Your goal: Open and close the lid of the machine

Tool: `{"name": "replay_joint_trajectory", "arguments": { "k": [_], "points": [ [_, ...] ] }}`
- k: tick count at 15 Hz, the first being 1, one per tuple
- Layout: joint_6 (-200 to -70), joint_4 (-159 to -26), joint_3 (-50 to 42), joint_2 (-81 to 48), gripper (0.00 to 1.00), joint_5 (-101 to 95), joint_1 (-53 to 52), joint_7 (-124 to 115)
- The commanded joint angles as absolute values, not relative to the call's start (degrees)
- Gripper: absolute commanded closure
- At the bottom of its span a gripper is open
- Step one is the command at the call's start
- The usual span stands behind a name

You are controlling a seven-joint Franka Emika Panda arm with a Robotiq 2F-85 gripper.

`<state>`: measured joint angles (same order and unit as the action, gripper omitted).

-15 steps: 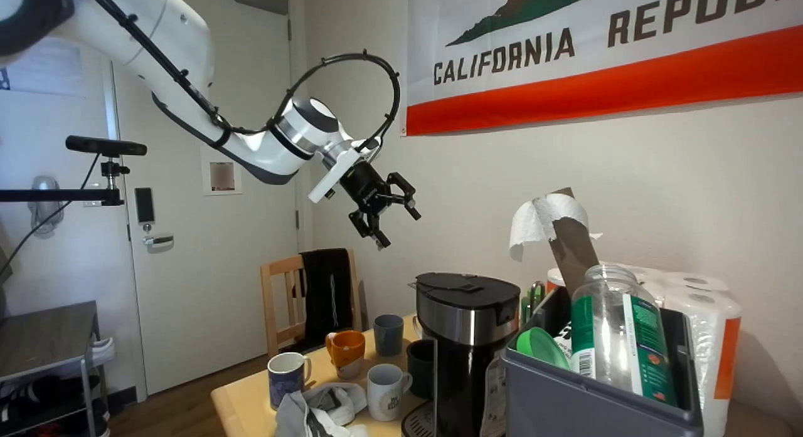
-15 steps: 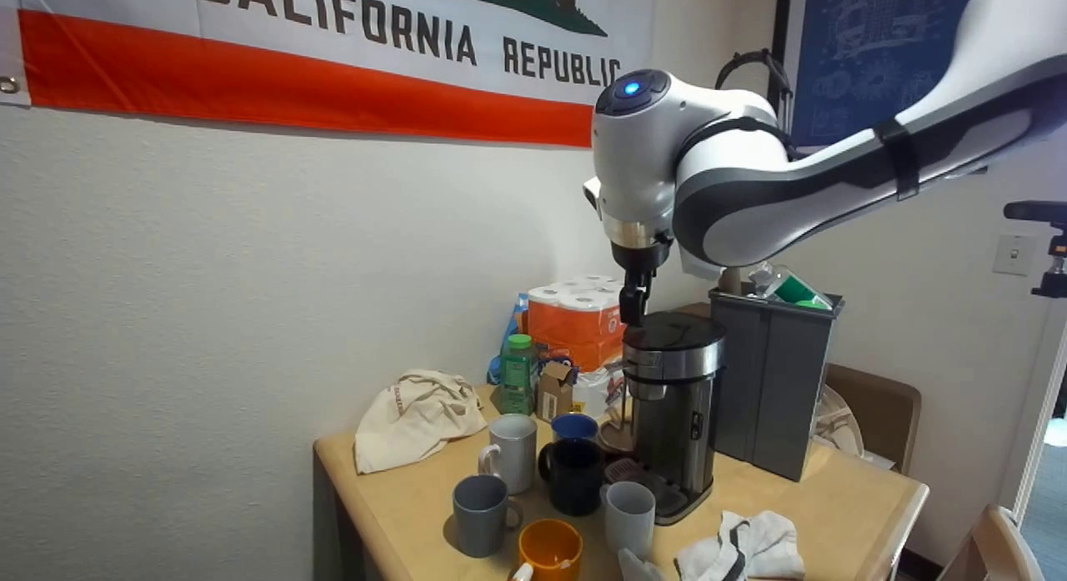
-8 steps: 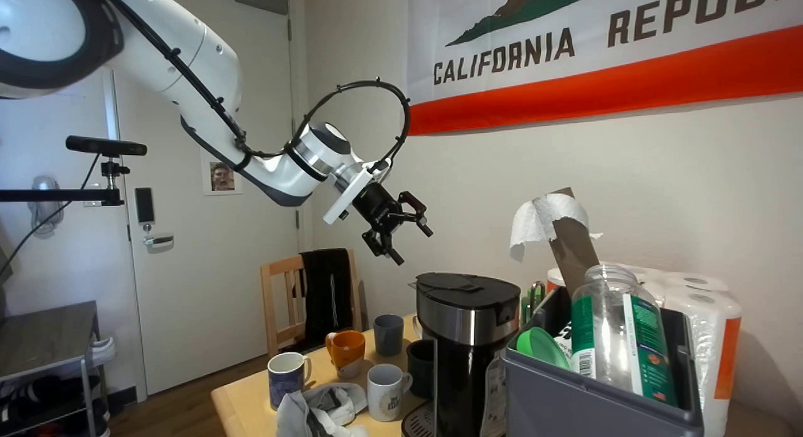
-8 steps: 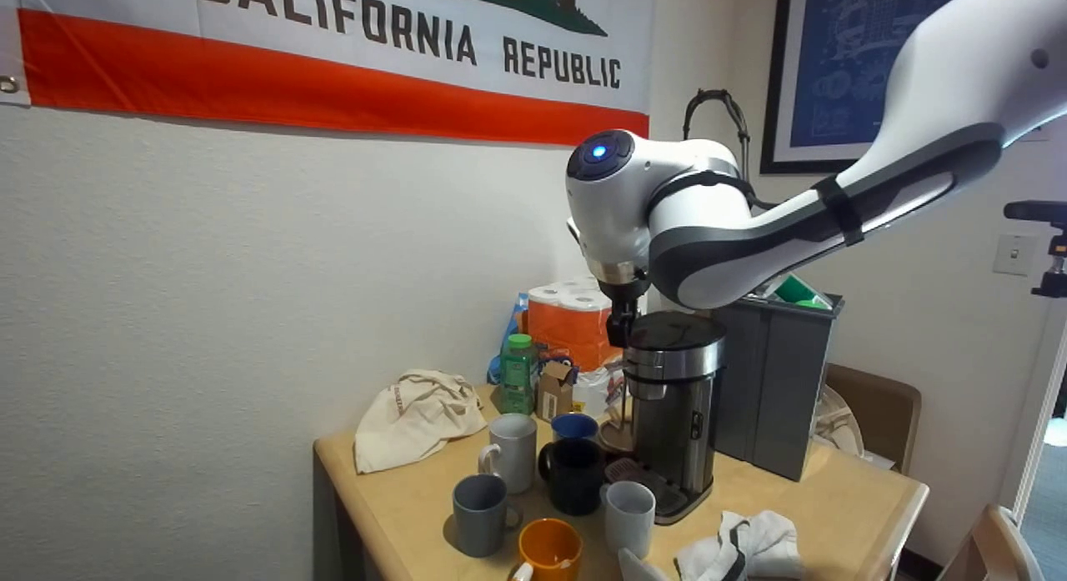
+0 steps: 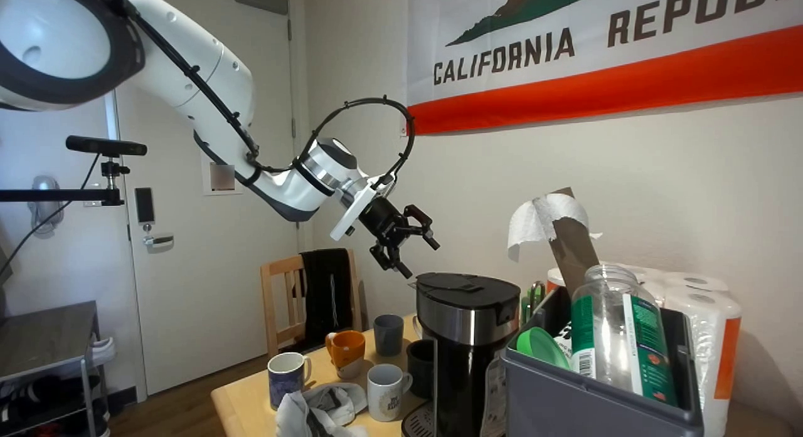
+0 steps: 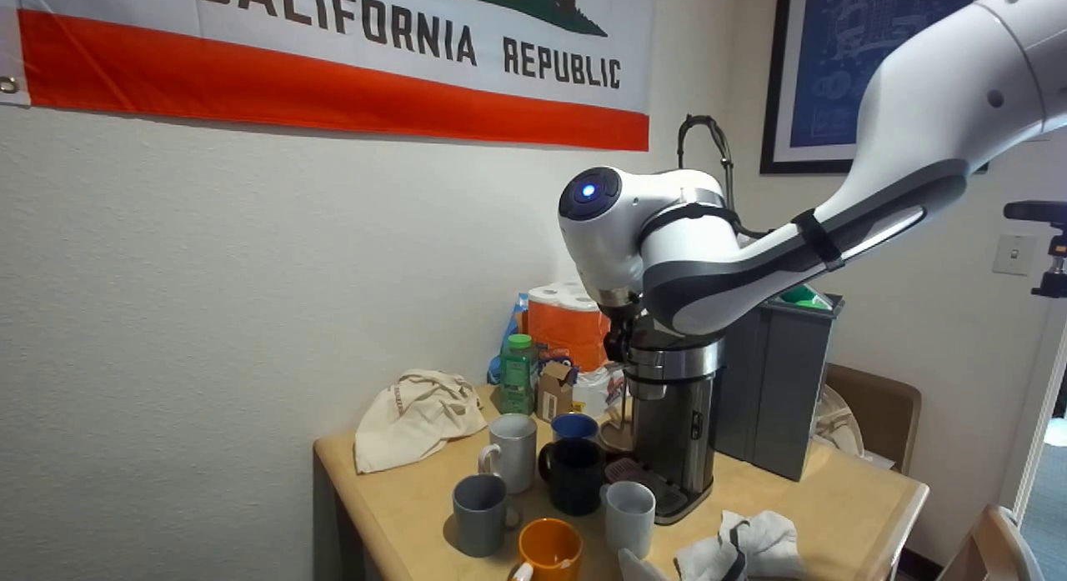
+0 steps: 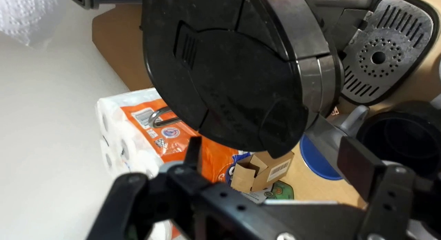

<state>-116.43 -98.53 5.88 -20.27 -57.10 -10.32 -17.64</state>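
— Item one, the lid [image 7: 237,85]: what do we enter?

— Black, rounded, lying down on top of the machine [image 5: 461,374]. In an exterior view the arm [image 6: 917,114] covers part of it from us.

— And the machine's place?

— Upright, tall, black, silver band near the top. We put it in from the edges of the desk [image 6: 850,498], between the black mug [image 6: 573,479] and the bin [image 6: 771,398]. Its drip tray [image 7: 373,35], slotted and perforated, shows in the wrist view.

— The gripper [image 5: 419,257]: how do we list it?

— Released, fingers [image 7: 360,164] well apart, angled down. We find it near the lid and apart from it, a slight gap showing in an exterior view.

— What stands toward the left edge?

— In an exterior view, grey mug [image 6: 479,518] and orange mug [image 6: 546,556]; pale mug [image 6: 515,452], inward of them toward the edge by the wall [image 6: 208,272]; white mug [image 6: 631,514], near the drip tray. We add patterned mug [image 5: 285,384], nearest the left corner in an exterior view.

— Soft goods?

— Bag [image 6: 417,423]: cream, crumpled, at the corner by the wall. Cloth [image 6: 771,543]: white, dark-striped, bunched, between the white mug and the right-hand corner. Both we read in an exterior view.

— And the rest?

— Toward the wall-side edge, between bag and machine, we count bottle [image 6: 518,381], green; box [image 6: 554,389], cardboard; rolls [image 6: 563,331], in orange wrapping. Bin: grey, near the far edge, beside the machine, jar [image 5: 627,343] tilted in it, green label facing us.
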Motion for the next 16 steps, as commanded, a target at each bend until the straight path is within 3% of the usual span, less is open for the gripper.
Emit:
{"name": "replay_joint_trajectory", "arguments": {
  "k": [1,16],
  "points": [
    [-116.0,-97.9,4.7,-20.8,0.00,-58.9,-11.1,-20.6],
    [-116.1,-98.4,3.8,-18.5,0.00,-59.5,-10.8,-21.3]
  ]
}}
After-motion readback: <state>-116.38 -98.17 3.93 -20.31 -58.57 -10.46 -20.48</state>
